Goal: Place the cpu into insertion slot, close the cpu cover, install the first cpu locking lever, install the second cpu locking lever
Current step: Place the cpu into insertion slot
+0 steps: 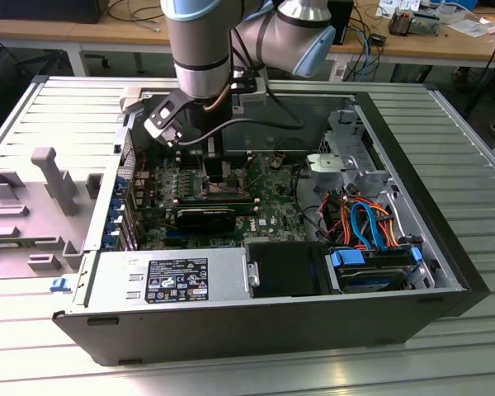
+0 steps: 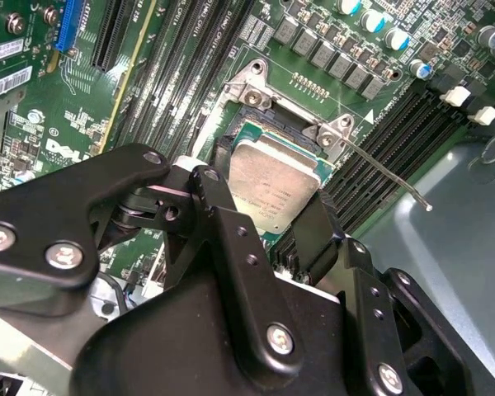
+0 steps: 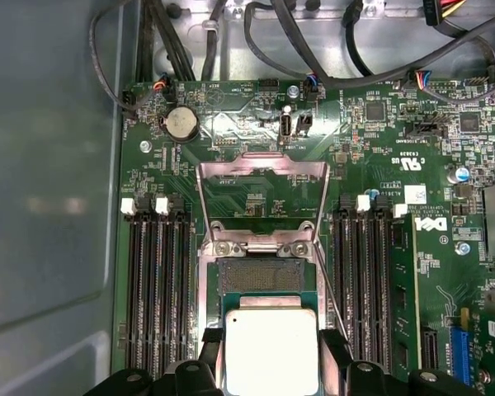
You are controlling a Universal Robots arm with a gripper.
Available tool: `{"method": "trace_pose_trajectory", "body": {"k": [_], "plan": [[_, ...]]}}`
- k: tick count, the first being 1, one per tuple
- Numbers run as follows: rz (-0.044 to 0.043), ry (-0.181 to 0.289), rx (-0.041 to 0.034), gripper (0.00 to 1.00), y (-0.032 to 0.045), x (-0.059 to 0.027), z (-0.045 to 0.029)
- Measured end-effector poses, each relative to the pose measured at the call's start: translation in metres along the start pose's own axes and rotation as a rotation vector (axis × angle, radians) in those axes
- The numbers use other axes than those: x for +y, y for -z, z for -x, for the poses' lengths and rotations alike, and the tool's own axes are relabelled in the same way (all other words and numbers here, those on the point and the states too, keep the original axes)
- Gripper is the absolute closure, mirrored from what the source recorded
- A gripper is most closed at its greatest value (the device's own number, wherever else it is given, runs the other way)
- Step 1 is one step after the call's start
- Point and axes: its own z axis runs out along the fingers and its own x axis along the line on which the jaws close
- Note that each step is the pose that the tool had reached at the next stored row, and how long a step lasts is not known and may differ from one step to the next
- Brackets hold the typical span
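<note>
The grey robot arm (image 1: 200, 49) reaches from the exterior view's upper middle into the black computer case (image 1: 272, 330), over the green motherboard (image 1: 276, 206). In the first wrist view the jaws of the black gripper (image 3: 270, 337) clamp opposite edges of the flat silver square cpu (image 3: 271, 359) over the dark square insertion slot (image 3: 260, 276), between black memory slots (image 3: 153, 289), the thin silver cpu cover (image 3: 261, 162) standing open beyond. Whether the cpu touches the slot cannot be told; its near edge is cut off.

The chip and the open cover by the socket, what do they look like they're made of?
The chip: probably a metal top, dull silver-grey with a soft sheen, on a green base showing at its edge. The cover: likely thin stamped steel, shinier, with bright glints.
</note>
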Motion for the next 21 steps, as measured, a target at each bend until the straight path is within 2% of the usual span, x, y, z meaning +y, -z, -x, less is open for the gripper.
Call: {"method": "trace_pose_trajectory", "body": {"k": [21], "plan": [[-0.0001, 0.0, 0.0, 0.45, -0.0038, -0.0024, 0.0001]]}}
